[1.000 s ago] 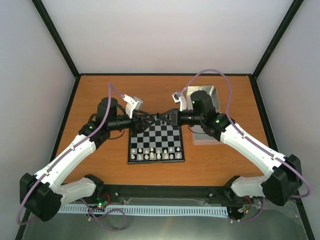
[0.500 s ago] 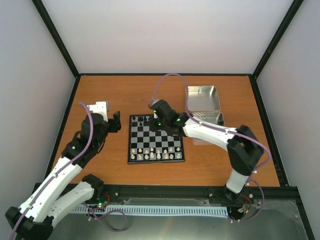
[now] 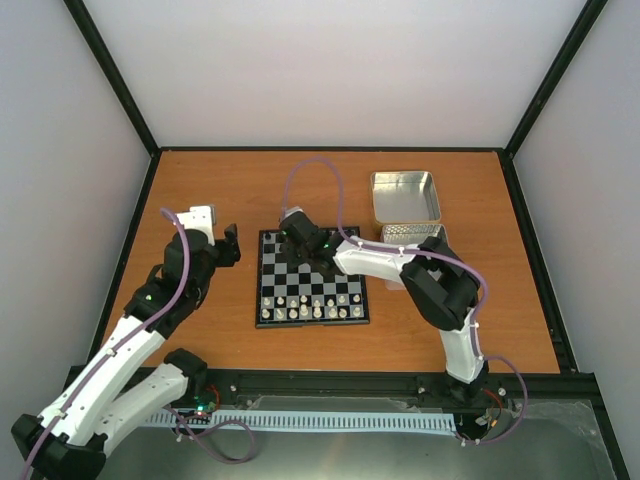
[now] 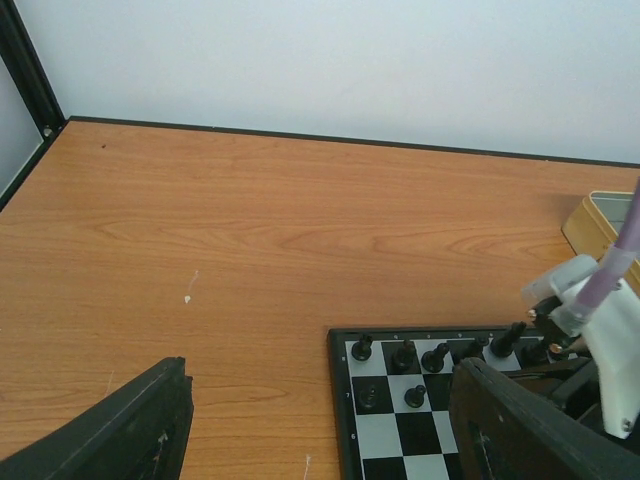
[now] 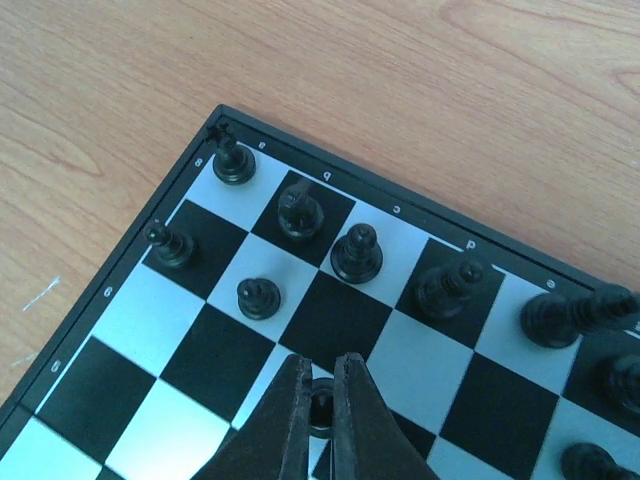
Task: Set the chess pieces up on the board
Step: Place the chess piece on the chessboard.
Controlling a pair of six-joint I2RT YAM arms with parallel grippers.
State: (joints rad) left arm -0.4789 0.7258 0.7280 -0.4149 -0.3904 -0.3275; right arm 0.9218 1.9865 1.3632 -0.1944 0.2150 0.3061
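Observation:
The board [image 3: 313, 290] lies mid-table, with white pieces along its near rows and several black chess pieces [image 3: 283, 240] in its far rows. In the right wrist view, black pieces [image 5: 357, 252] stand on the board's [image 5: 120, 300] far two rows. My right gripper [image 5: 320, 368] is shut on a small black piece [image 5: 321, 408], low over the squares in front of them. From above, this gripper [image 3: 298, 238] is over the board's far left part. My left gripper [image 3: 229, 245] is open and empty over bare table left of the board. Its wrist view shows the fingers [image 4: 130, 425] wide apart and the board's corner [image 4: 345, 345].
Two silver tins stand right of the board: an open one [image 3: 405, 195] at the back and another [image 3: 415, 238] nearer, partly under the right arm. The tin's edge shows in the left wrist view [image 4: 600, 222]. Black frame rails border the table.
My right gripper has moved left across the board's far rows, holding the black piece. My left arm drew back to the left of the board and now stays still.

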